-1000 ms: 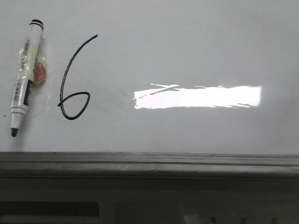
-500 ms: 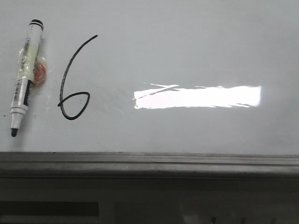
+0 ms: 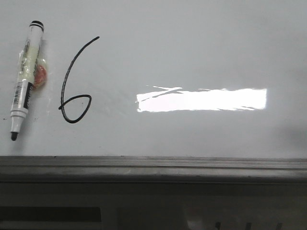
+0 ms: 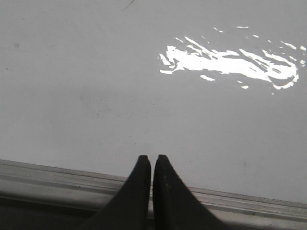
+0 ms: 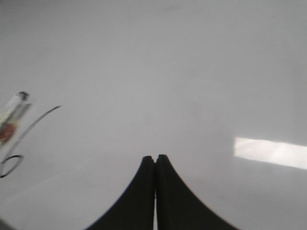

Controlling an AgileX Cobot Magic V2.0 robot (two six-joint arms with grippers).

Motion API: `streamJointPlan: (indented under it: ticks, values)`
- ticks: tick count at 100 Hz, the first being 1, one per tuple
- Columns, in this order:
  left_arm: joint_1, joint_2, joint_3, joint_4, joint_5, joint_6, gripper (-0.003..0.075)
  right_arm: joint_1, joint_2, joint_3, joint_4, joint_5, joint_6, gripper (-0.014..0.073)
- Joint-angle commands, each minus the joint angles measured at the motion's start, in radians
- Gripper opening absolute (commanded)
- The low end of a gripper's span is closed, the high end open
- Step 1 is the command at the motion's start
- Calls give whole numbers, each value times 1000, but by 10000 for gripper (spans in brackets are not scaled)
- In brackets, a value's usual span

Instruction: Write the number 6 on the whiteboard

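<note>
A thin black number 6 (image 3: 74, 84) is drawn on the glossy whiteboard (image 3: 192, 57), at the left in the front view. An uncapped black-and-white marker pen (image 3: 26, 76) lies on the board just left of it, tip toward the near edge. The right wrist view shows the 6 (image 5: 24, 141) and the marker (image 5: 12, 117) too, blurred, well off to one side of my right gripper (image 5: 155, 157), which is shut and empty over bare board (image 5: 168, 72). My left gripper (image 4: 150, 157) is shut and empty above the board's (image 4: 96, 86) near edge. Neither gripper shows in the front view.
A grey metal edge strip (image 3: 153, 165) runs along the near side of the board; it also shows in the left wrist view (image 4: 57, 179). A bright lamp glare (image 3: 201, 99) lies on the board right of the 6.
</note>
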Motion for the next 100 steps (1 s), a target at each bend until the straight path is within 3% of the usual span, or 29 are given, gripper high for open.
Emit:
streamJointPlan:
  ticks: [1, 13, 53, 81, 100]
  values:
    - [1, -31, 24, 3, -44, -6, -20, -115, -1, 14, -46, -69, 35, -64]
    - [1, -31, 24, 3, -44, -6, -20, -233, -71, 14, -55, 34, 47, -64]
    - [1, -31, 24, 3, -44, -6, -20, -449, -358, 14, -55, 536, 47, -64]
    - [1, -29, 24, 0, -44, -6, -20, -474, -387, 14, -59, 749, 43, -64]
    - [1, -29, 24, 0, -44, -6, -20, -474, -387, 14, -59, 747, 41, -64]
